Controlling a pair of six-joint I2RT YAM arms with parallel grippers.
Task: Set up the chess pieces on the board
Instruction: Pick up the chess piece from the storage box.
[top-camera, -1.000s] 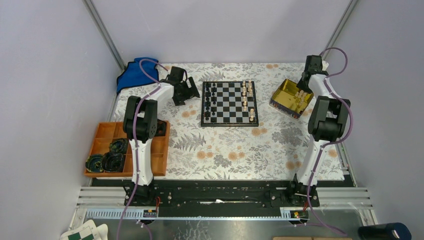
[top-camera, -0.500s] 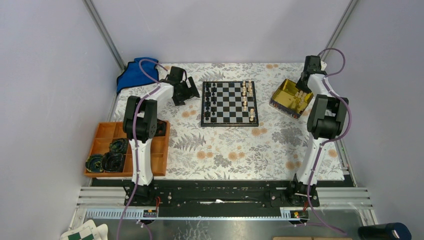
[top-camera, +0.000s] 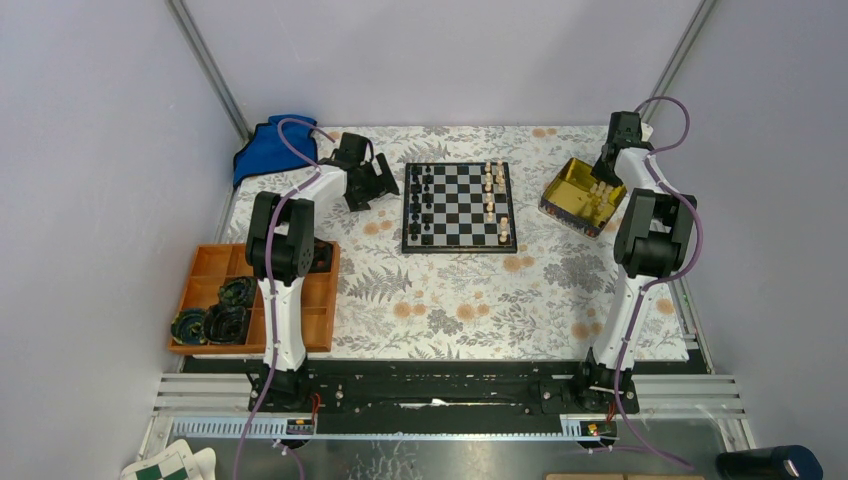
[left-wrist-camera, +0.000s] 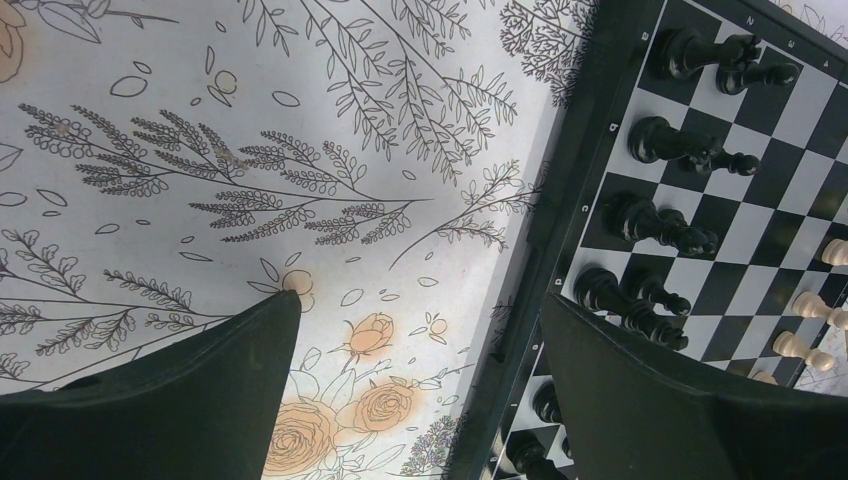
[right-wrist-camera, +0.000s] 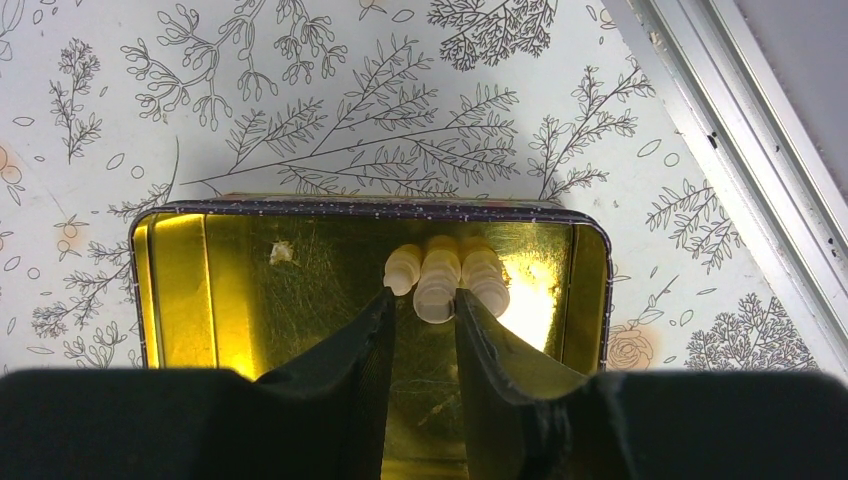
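Observation:
The board (top-camera: 460, 246) lies at the back middle of the flowered mat. Black chess pieces (top-camera: 422, 205) stand along its left side and pale ones (top-camera: 494, 192) on its right. The left wrist view shows the black pieces (left-wrist-camera: 660, 225) in two files. My left gripper (top-camera: 386, 186) (left-wrist-camera: 420, 300) hangs wide open over the mat at the board's left border, holding nothing. My right gripper (top-camera: 603, 168) (right-wrist-camera: 424, 297) reaches down into the gold tin (top-camera: 575, 195) (right-wrist-camera: 250, 290). Three pale pieces (right-wrist-camera: 437, 275) lie side by side there. The middle one sits between my fingertips with a gap at the left finger.
An orange compartment tray (top-camera: 215, 265) holding dark round objects (top-camera: 222, 320) stands at the left front. A blue cloth (top-camera: 268, 150) lies at the back left corner. An aluminium rail (right-wrist-camera: 740, 150) runs along the mat's right edge beside the tin.
The right arm has shifted slightly over the tin and its jaws have narrowed. The left arm has not moved.

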